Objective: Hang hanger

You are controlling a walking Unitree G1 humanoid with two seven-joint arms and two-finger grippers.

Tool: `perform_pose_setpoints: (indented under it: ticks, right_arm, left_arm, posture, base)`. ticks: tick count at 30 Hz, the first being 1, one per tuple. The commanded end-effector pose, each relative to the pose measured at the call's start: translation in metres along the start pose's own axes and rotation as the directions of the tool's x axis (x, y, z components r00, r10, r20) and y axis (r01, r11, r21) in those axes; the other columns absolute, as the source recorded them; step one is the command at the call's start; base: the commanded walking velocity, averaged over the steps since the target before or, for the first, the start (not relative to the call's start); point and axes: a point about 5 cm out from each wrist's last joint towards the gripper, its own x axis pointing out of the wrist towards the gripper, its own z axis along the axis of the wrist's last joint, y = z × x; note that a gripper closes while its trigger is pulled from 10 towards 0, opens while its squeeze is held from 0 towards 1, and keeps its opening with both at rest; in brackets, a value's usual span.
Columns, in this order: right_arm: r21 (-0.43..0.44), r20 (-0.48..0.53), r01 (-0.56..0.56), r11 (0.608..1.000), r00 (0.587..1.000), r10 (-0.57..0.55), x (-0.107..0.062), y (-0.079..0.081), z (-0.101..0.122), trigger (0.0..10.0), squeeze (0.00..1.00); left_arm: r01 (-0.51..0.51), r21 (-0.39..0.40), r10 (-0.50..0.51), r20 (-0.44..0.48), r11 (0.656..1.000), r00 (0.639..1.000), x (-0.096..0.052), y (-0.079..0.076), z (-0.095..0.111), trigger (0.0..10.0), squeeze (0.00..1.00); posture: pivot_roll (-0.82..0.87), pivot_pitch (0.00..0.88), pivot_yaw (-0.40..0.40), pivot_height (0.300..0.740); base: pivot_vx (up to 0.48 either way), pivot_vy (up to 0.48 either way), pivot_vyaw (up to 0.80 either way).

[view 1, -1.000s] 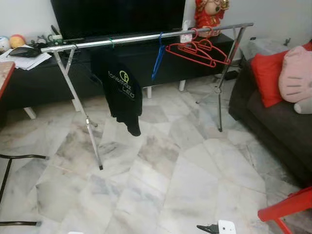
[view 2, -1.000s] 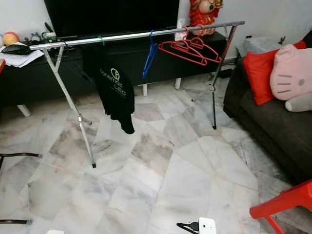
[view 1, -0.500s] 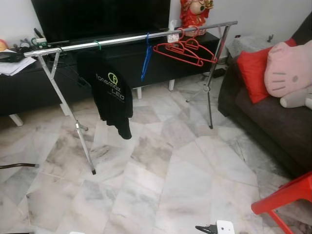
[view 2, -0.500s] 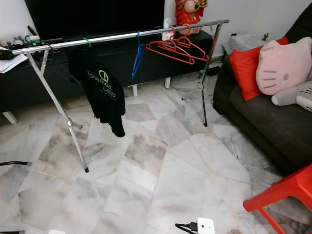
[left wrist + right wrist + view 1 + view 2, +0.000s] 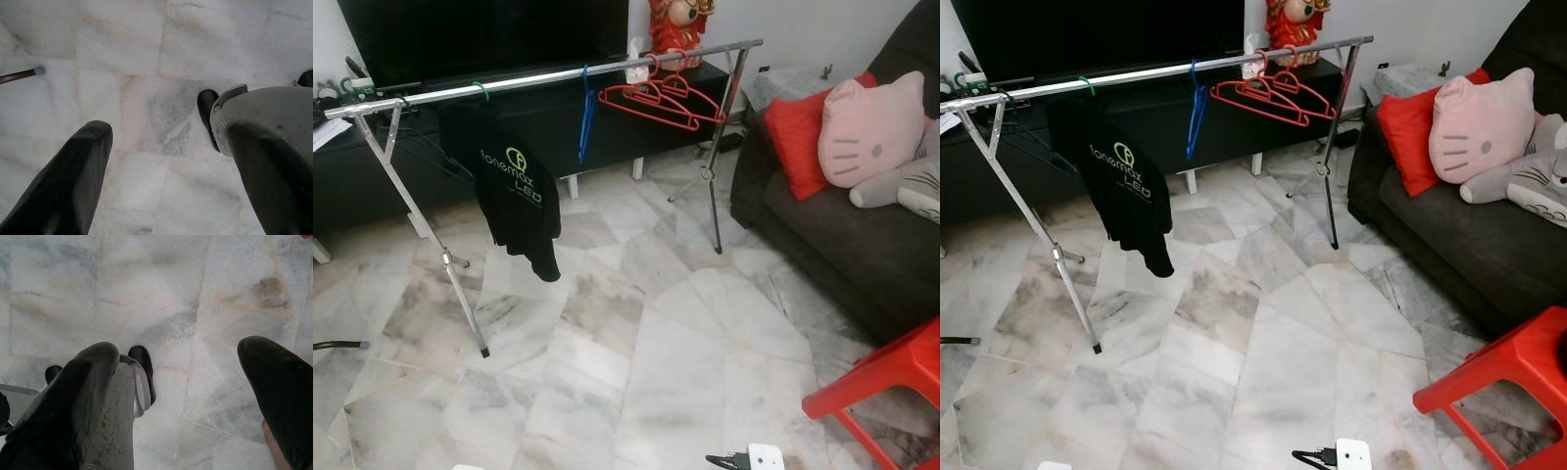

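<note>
— While I've got the head cameras up, what's ahead of you?

— I see a silver clothes rail (image 5: 538, 78) standing on the marble floor (image 5: 646, 352) in front of a dark TV cabinet (image 5: 558, 117). On the rail hang a black shirt (image 5: 519, 196) on a green hook, a blue hanger (image 5: 585, 122) just beside it, and two red hangers (image 5: 656, 98) towards the rail's right end, overlapping each other.

— So the hangers are on the rail, not in a gripper?

— Yes, every hanger I can see is on the rail, well apart from both arms.

— And the grippers?

— On my left wrist feed the left gripper (image 5: 166, 171) points down at the floor, fingers spread wide with nothing between them. The right gripper (image 5: 195, 401) looks the same: fingers apart, bare marble between them. Each feed also shows one of the robot's black feet beside a grey leg.

— Anything off to the right?

— A dark sofa (image 5: 842, 245) carrying a red cushion (image 5: 798, 137) and a pink cat-face pillow (image 5: 871, 127), with a red plastic stool (image 5: 886, 382) nearer to me.
</note>
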Motion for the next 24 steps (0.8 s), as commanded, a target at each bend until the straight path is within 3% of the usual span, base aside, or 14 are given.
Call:
perform_pose_setpoints:
  ticks: [1,4,17,24]
  right_arm:
    - [0.0,-0.009,0.007,1.0,1.0,-0.007,-0.0006,-0.0027,-0.0025,10.0,0.0]
    - [-0.002,-0.009,0.006,1.0,1.0,-0.006,-0.0005,-0.0024,-0.0024,10.0,0.0]
    - [-0.011,-0.008,0.001,1.0,1.0,-0.001,-0.0005,-0.0024,-0.0022,10.0,0.0]
    - [-0.017,-0.007,-0.001,1.0,1.0,0.001,-0.0003,-0.0015,-0.0014,10.0,0.0]
  left_arm:
    - [-0.006,0.003,0.006,-0.009,1.0,1.0,-0.0004,0.0016,-0.0023,10.0,0.0]
    - [0.0,0.033,0.0,-0.006,0.999,1.0,-0.0003,0.0016,-0.0014,10.0,0.0]
    - [-0.008,0.032,0.009,-0.005,0.999,1.0,-0.0004,0.0021,-0.0015,10.0,0.0]
    - [-0.006,0.047,0.007,-0.002,0.999,1.0,-0.0003,0.0022,-0.0009,10.0,0.0]
  posture:
    - [-0.06,0.0,-0.028,0.74]
    - [-0.06,0.0,-0.028,0.74]
    - [-0.06,0.0,-0.028,0.74]
    - [-0.06,0.0,-0.028,0.74]
  base:
    - [0.0,0.0,-0.61]
    - [0.0,0.0,-0.6]
    - [0.0,-0.261,-0.61]
    - [0.0,-0.081,-0.6]
